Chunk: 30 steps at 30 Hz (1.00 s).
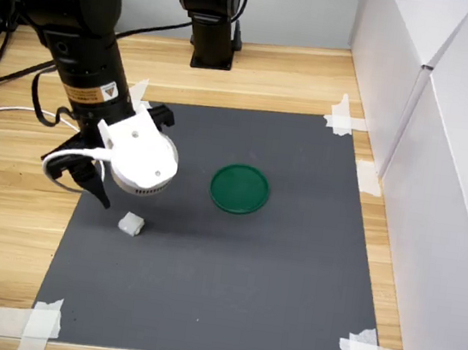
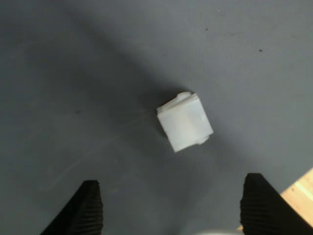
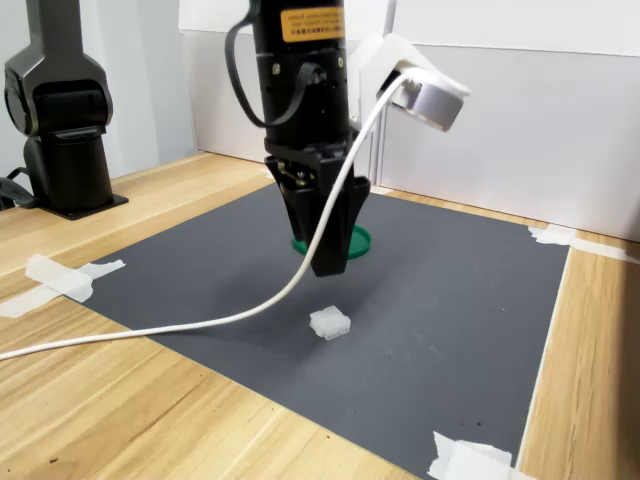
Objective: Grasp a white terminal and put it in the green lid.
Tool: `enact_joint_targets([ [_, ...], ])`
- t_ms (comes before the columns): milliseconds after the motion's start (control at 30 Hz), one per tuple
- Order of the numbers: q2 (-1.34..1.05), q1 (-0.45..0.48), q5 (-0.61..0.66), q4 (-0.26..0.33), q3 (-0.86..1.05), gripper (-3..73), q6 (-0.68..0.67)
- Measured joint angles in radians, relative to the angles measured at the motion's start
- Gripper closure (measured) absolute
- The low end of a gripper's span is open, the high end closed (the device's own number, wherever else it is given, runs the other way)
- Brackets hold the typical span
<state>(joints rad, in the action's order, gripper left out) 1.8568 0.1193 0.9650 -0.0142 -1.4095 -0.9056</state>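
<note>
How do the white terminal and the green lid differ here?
The white terminal is a tiny blocky, roughly cube-shaped piece; the green lid is a far wider flat round disc. The terminal is pale white, the lid dark green. The terminal lies just off the gripper, the lid farther away. Both rest on the grey mat, apart and ungrasped.

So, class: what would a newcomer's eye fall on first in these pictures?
Probably the black arm, its open tool hanging just above the dark mat without touching anything. Below it lies the tiny white terminal, alone on the mat. The green lid sits empty to the first exterior view's right of them.
</note>
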Motion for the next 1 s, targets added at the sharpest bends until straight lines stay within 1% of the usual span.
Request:
enact_joint_targets([
  [233,0.061,0.0,-0.07,-0.016,0.0,0.6,0.007],
  [800,0.127,0.0,-0.079,-0.011,-0.002,1.4,0.026],
  [900,0.128,0.0,-0.084,-0.011,-0.002,4.1,0.028],
  [967,0.128,0.0,-0.086,-0.011,-0.002,8.6,0.028],
  [1000,0.128,0.0,-0.086,-0.011,-0.002,12.2,0.028],
])
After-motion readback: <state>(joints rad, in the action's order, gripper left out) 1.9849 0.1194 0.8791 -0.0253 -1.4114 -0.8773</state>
